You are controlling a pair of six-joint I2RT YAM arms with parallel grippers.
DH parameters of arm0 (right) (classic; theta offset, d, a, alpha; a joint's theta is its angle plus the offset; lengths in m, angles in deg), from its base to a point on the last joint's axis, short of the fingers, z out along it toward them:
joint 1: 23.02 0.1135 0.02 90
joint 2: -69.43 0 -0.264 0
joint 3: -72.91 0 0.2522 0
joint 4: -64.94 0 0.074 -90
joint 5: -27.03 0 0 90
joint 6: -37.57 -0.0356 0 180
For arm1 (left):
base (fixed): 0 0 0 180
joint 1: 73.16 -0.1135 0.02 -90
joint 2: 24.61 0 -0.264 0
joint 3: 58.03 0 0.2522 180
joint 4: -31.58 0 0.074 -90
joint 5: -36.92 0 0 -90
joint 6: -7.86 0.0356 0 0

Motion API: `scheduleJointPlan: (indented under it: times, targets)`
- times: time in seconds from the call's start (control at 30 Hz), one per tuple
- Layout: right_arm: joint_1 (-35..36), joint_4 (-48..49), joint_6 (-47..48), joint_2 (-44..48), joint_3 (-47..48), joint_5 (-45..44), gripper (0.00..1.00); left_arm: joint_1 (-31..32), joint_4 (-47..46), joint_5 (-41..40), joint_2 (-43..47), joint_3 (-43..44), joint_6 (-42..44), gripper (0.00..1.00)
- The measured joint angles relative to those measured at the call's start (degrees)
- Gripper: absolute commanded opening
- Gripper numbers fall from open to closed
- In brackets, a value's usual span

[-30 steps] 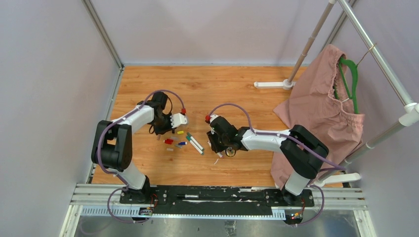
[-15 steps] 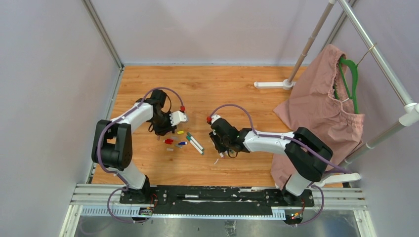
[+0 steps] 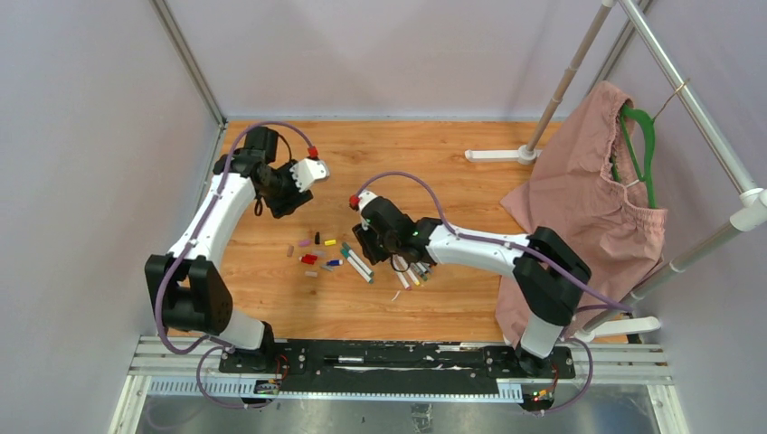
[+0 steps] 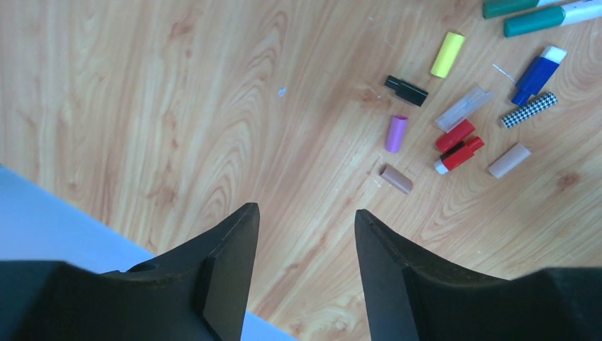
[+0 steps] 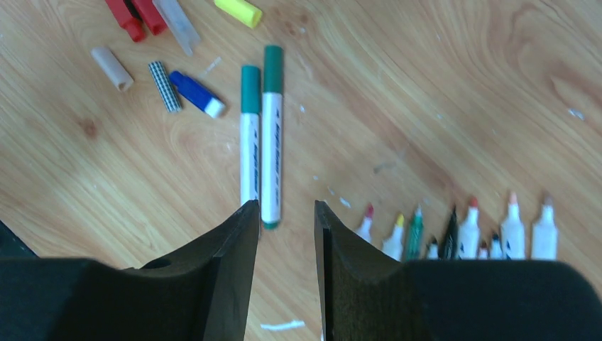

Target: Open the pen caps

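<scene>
- The left end effector is wide open and holds nothing, up above the counter.
- Loose pen caps lie in a bunch on the counter.
- The right end effector is open a little and empty, right by two markers with green caps on.

Robot lab cell, grey panel walls, aluminium mounting rail

From the right wrist, a row of uncapped markers shows only its tips; the barrels are hidden behind the right claw. From the left wrist, two green markers run off the top right edge. From above, the loose caps are small but can be told apart by colour.
</scene>
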Motion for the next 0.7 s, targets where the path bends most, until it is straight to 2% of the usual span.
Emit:
scheduleJointPlan:
  times: [0.03, 0.1, 0.13, 0.33, 0.7]
  targets:
    - [0.00, 0.04, 0.13, -1.40, 1.40, 0.17, 0.39, -0.31, 0.22, 0.00, 0.79, 0.39, -0.68, 0.61]
    - [0.02, 0.00, 0.42, -5.07, 4.35, 1.33, 0.39, -1.03, 0.72, 0.00, 2.10, 0.90, -1.73, 0.97]
    - [0.02, -0.02, 0.52, -6.67, 5.29, 1.90, 0.39, -1.49, 0.96, 0.04, 2.73, 1.07, -2.38, 1.00]
    - [0.02, -0.63, 0.63, -12.70, 7.17, 3.85, 0.38, -3.65, 1.70, -0.13, 5.40, 1.60, -5.68, 1.00]
    - [0.02, -0.72, 0.74, -14.14, 7.15, 4.39, 0.34, -5.33, 2.34, -3.23, 8.09, 5.68, -8.72, 1.00]
